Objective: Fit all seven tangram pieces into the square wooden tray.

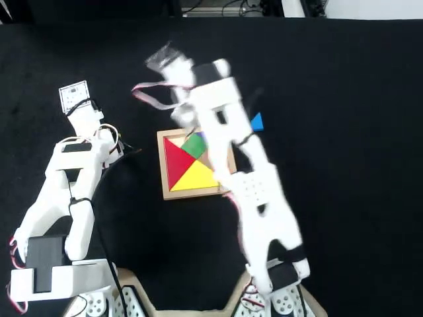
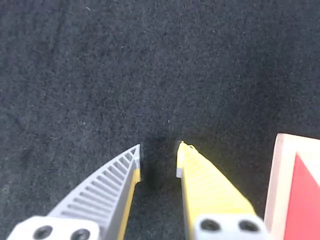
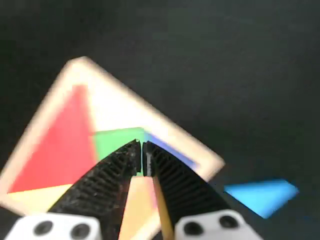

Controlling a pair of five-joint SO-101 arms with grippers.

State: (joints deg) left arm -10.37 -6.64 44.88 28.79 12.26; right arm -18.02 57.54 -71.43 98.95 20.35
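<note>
Right fingers (image 3: 107, 182) pinched nearly shut, seemingly empty, over tray (image 3: 150, 117); blue piece (image 1: 256, 121) just past its right edge, upper-centre frame. Left fingers (image 2: 207, 185) narrowly parted above black table (image 2: 150, 65), near tray edge.

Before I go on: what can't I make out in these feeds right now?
- High view: the right arm covers the tray's right side, so the seated pieces cannot be counted.
- Right wrist view: the right gripper hides the tray's middle; blur smears the piece past the green piece.
- Left wrist view: the frame edge cuts off the tray beyond its red piece.
</note>
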